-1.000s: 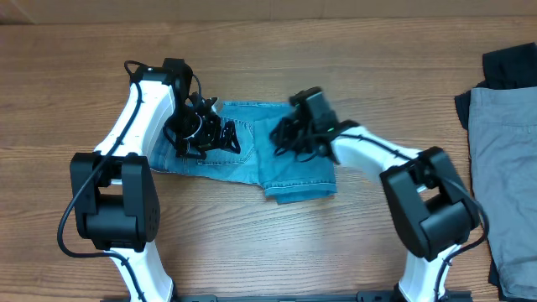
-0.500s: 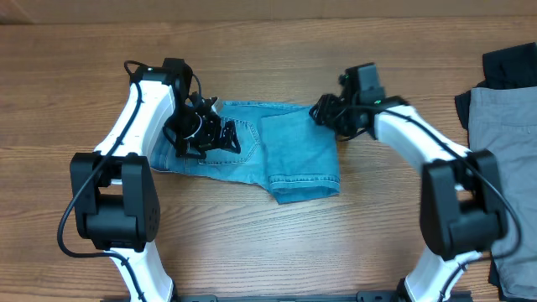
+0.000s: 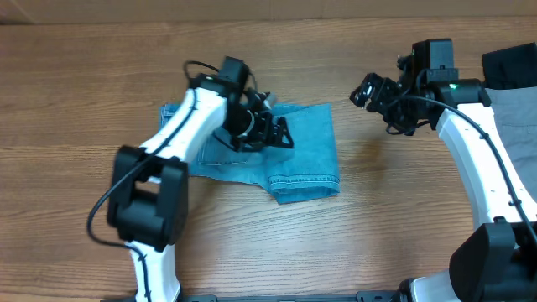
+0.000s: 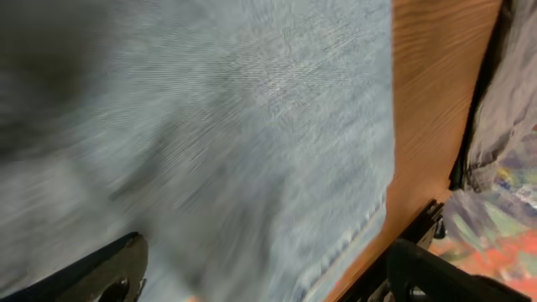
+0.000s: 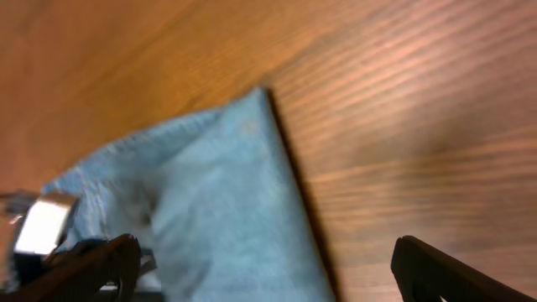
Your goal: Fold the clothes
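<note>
Seeing jeans folded nr ctr of table, light blue, lying flat, stitched hem along front-R edge, small flap jutting past front edge. Noting L gripper low over jeans' middle, arm reaching across from L side and hiding part of cloth. Fingers set wide apart in wrist view, only denim below, nothing clamped. Cannot tell if tips touch cloth, wrist view too blurred.

Noting R gripper off to R of jeans, above bare wood, clear of cloth, facing back toward it. Also spread wide, empty. Wrist view w/ jeans' rear-R corner and wood grain between tips.

Spotting grey trousers at far R edge of table, partly out of shot. Black garment just behind, edges meeting or overlapping, cannot tell which. Both well apart from jeans, R arm between them and jeans.
</note>
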{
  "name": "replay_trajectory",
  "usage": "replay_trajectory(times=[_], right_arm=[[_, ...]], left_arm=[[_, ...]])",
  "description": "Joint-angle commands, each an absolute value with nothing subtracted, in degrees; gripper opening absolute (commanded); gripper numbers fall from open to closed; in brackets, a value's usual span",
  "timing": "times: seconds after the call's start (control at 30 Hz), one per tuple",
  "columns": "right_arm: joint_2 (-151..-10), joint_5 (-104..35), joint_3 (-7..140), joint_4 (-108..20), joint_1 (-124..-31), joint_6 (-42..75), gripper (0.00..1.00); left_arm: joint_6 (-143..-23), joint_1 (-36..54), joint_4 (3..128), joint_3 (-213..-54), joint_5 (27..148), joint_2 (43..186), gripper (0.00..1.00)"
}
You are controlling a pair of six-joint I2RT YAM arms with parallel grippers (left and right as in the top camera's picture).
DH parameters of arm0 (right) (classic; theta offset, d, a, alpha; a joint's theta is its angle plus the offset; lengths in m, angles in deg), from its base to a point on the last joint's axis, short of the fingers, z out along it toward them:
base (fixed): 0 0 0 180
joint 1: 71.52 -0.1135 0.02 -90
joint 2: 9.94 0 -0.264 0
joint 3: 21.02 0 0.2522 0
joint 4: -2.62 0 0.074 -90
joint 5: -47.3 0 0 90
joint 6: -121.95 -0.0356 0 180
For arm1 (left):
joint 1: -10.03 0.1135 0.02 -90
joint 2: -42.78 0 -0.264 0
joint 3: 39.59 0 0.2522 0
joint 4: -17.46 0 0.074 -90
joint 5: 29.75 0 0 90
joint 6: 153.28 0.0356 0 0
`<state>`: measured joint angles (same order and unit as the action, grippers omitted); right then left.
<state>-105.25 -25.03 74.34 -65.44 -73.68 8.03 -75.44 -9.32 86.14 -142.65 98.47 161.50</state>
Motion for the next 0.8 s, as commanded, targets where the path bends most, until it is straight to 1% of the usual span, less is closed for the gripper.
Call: replay_trajectory(times=[0.0, 0.27, 0.3, 0.33, 0.4, 0.43, 0.47, 0.5, 0.53, 0.57, 0.6, 0.63, 0.67, 0.73, 0.77], right_arm=[[-105.12, -24.62, 74.63, -68.11, -73.37, 12.31, 0.99], [-105.21, -22.01, 72.20, -72.33, -74.62, 12.95, 0.99], [-105.21, -21.77, 71.17, -72.09, -75.25, 12.95, 0.98], [-105.21, -22.06, 69.86, -71.47, -76.06, 12.93, 0.94], [-105.21, -21.99, 67.50, -70.01, -77.26, 12.86, 0.88], [-105.21, -21.99, 66.17, -68.98, -77.90, 12.62, 0.82], [-105.21, -21.75, 64.66, -67.87, -78.68, 12.42, 0.75], [-105.21, -21.49, 63.79, -67.19, -79.14, 12.42, 0.70], [-105.21, -21.36, 62.60, -66.38, -79.80, 12.34, 0.64], [-105.21, -21.38, 61.18, -65.44, -80.74, 11.79, 0.56], [-105.23, -21.40, 60.40, -65.00, -81.37, 11.18, 0.52], [-105.23, -21.36, 59.70, -64.59, -81.87, 10.89, 0.47], [-105.23, -21.29, 58.80, -63.87, -82.57, 10.67, 0.46], [-105.23, -21.16, 57.38, -62.54, -83.69, 10.50, 0.46], [-105.23, -21.21, 56.38, -61.53, -84.30, 9.97, 0.46]], left_arm=[[-81.76, -9.50, 85.07, -143.09, 99.74, 166.39, 0.93], [-81.78, -9.10, 82.14, -143.09, 99.69, 167.40, 0.93], [-81.85, -9.15, 81.16, -143.09, 99.74, 167.44, 0.93], [-82.22, -9.17, 80.00, -143.09, 99.74, 167.55, 0.93], [-82.20, -9.17, 78.38, -143.09, 100.26, 167.62, 0.89], [-82.20, -9.17, 77.42, -143.09, 100.37, 167.62, 0.86], [-82.20, -9.17, 76.50, -143.09, 100.39, 167.62, 0.81], [-82.20, -9.17, 75.93, -143.09, 100.39, 167.62, 0.76], [-82.20, -9.17, 75.36, -143.09, 100.39, 167.62, 0.68], [-82.20, -9.17, 74.73, -143.09, 100.37, 167.62, 0.57], [-82.20, -9.17, 74.16, -143.09, 100.35, 167.62, 0.47], [-82.20, -9.17, 73.72, -143.09, 100.37, 167.62, 0.41], [-82.18, -9.17, 73.07, -143.09, 100.37, 167.62, 0.35], [-82.13, -9.17, 72.19, -143.09, 100.35, 167.62, 0.32], [-82.05, -9.19, 71.69, -143.09, 100.35, 167.62, 0.32]])
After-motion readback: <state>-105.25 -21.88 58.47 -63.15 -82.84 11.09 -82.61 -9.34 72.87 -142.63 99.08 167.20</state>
